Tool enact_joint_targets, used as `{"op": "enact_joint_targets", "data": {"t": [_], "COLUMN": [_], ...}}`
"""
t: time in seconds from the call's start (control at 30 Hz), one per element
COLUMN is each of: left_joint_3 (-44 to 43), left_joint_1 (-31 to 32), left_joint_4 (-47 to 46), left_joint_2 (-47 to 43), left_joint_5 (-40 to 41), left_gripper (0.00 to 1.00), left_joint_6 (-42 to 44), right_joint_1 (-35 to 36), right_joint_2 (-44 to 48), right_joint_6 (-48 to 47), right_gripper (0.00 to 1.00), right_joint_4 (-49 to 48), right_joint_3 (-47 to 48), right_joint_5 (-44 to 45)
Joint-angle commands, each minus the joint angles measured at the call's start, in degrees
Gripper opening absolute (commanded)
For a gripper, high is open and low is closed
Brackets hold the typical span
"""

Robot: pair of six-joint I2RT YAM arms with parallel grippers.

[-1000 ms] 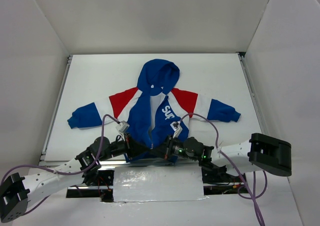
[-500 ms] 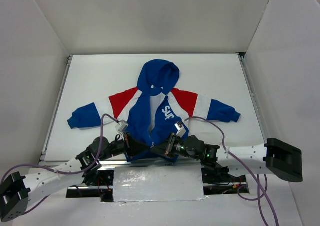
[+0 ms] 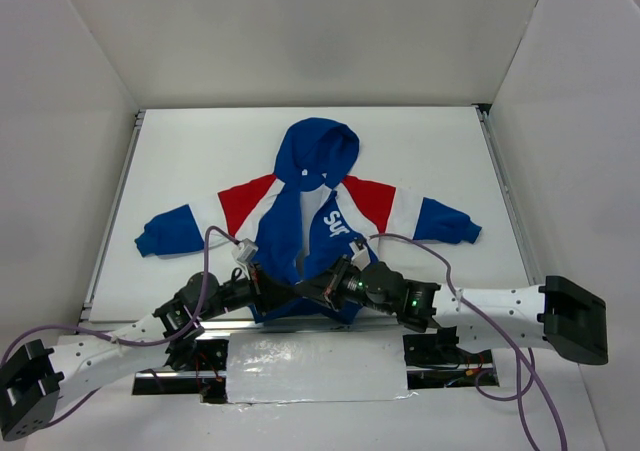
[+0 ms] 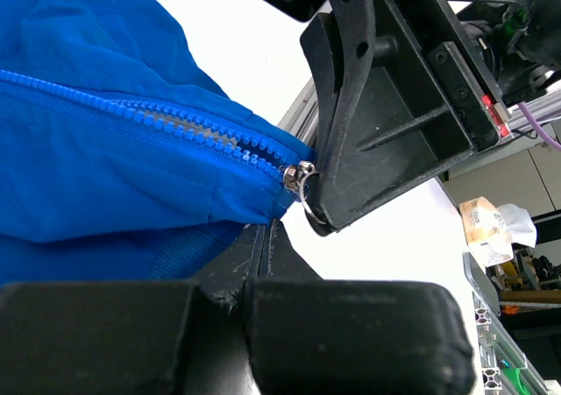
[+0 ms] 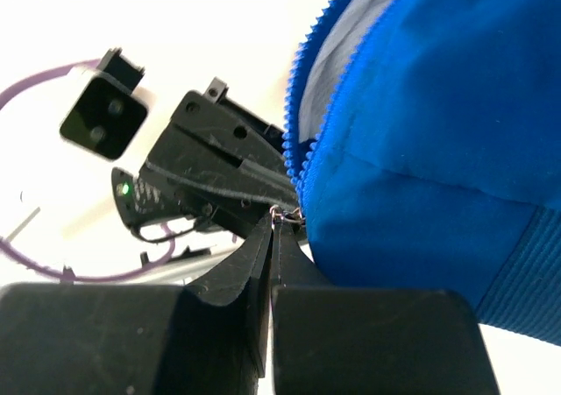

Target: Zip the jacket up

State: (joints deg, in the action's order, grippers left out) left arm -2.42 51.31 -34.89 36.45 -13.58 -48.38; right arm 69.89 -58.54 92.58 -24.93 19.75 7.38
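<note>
Table [image 3: 200, 141], white and walled, carries the jacket [image 3: 285, 226] flat at its middle, hood far, hem near. Both arms crowd that near hem and hide it from above. The left gripper [image 3: 280, 291] is pressed shut at the hem edge (whether it holds fabric is unclear). Only the wrist views show the right gripper [image 3: 312, 291] pinched shut on the zipper pull [image 4: 301, 178].

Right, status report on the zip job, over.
Left gripper shut on jacket hem. Right gripper shut on zipper pull, slider at the bottom. No obstruction seen.
</note>
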Motion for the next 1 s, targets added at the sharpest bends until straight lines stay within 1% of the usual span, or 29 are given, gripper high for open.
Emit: {"op": "enact_joint_targets", "data": {"t": [0.0,0.13,0.27,0.33,0.43,0.57,0.73,0.8,0.83,0.87,0.93,0.97], "left_joint_3": [8.0,8.3,8.1,8.0,7.8,7.4,7.3,6.7,6.5,6.0,5.6,5.0], "left_joint_1": [0.5,0.5,0.4,0.5,0.5,0.5,0.5,0.4,0.5,0.5,0.5,0.5], "left_joint_4": [-1.8,-2.5,-3.3,-3.2,-3.2,-2.8,-3.7,-2.6,-1.9,-0.7,0.7,1.9], "left_joint_2": [-0.7,-1.3,-1.6,-1.5,-1.6,-1.0,0.2,0.3,0.1,0.0,-0.3,-0.3], "left_joint_5": [-1.8,-2.6,-4.0,-4.4,-5.1,-5.4,-6.5,-5.6,-5.1,-4.5,-2.2,-1.5], "left_gripper": [0.00,0.00,0.00,0.00,0.00,0.00,0.00,0.00,0.00,0.00,0.00,0.00], "left_joint_6": [0.0,-0.3,-0.5,-0.6,-0.8,-1.1,-1.5,-1.3,-1.3,-1.0,-1.0,-0.9], "right_joint_1": [0.4,0.3,0.3,0.0,-1.4,-2.6,-3.8,-4.1,-4.1,-4.1,-4.1,-4.0], "right_joint_2": [-0.6,-1.0,0.3,1.3,2.3,2.7,2.5,2.6,2.6,2.4,2.2,1.9], "right_joint_6": [4.3,8.2,11.9,13.1,13.7,12.9,11.6,8.5,7.3,5.6,4.4,2.5], "right_gripper": [0.00,0.00,0.00,0.00,0.00,0.00,0.00,0.00,0.00,0.00,0.00,0.00], "right_joint_4": [3.6,7.7,12.2,12.7,10.1,2.5,-0.8,-8.3,-11.9,-18.0,-21.6,-21.7], "right_joint_3": [5.6,5.8,4.9,4.3,2.6,0.1,-1.0,-3.0,-5.7,-7.0,-8.9,-9.2], "right_joint_5": [2.7,2.8,5.0,5.7,4.1,2.0,-0.1,-0.9,-1.1,-1.9,-3.2,-5.3]}}
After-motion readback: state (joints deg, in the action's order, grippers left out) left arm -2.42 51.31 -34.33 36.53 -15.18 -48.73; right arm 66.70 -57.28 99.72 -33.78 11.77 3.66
